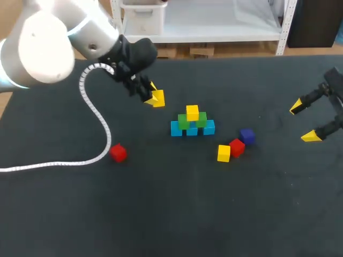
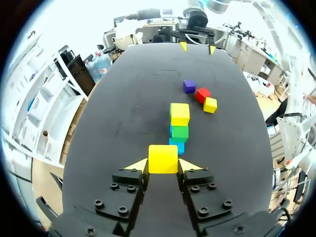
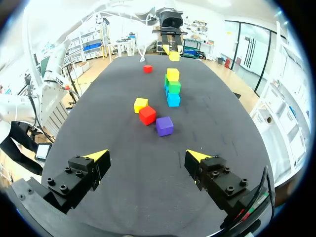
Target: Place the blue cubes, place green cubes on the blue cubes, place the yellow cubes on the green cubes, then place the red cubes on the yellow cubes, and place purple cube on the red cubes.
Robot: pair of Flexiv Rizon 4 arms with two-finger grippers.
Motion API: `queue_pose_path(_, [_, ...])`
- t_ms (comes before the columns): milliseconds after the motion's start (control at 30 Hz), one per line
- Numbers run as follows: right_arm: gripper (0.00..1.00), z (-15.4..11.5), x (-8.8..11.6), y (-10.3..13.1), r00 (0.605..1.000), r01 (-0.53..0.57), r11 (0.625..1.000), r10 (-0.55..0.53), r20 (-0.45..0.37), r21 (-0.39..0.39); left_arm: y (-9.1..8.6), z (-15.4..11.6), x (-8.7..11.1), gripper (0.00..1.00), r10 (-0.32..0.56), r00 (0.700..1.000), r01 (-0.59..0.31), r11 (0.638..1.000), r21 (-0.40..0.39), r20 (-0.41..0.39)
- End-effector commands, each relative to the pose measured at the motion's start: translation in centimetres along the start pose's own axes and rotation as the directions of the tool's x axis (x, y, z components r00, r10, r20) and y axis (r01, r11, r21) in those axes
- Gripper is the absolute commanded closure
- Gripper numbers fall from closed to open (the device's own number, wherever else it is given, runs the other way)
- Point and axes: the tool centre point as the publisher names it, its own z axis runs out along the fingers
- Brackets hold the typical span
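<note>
Toward the dark table's [image 1: 161, 203] far edge, the left gripper [image 2: 164, 164] clamps a solid yellow cube [image 2: 163, 158] near the mid-table blue-green-yellow cube stack [image 1: 192, 122], presumably to add it. At the right edge, the right gripper [image 3: 148, 155] hangs splayed and empty.

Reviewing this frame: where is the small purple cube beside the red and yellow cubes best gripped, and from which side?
Come straight down on the small purple cube with the open right gripper, the nearer one. It lies flat, top bare. The small red cube sits close at one side, so probably close on the two opposite faces not facing it.
</note>
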Motion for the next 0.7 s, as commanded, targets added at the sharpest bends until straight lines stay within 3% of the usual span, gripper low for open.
queue_pose_path(33, [0.0,0.0,0.0,0.0,1.0,0.001,1.0,-0.001,0.002,0.0,0.0,0.8,-0.6,1.0,-0.012,1.0,0.012,1.0,-0.012,-0.015])
queue_pose_path(700, [0.0,0.0,0.0,0.0,1.0,0.001,1.0,-0.001,0.002,0.0,-2.2,2.3,-2.3,1.0,-0.01,0.999,0.011,1.0,0.011,-0.037])
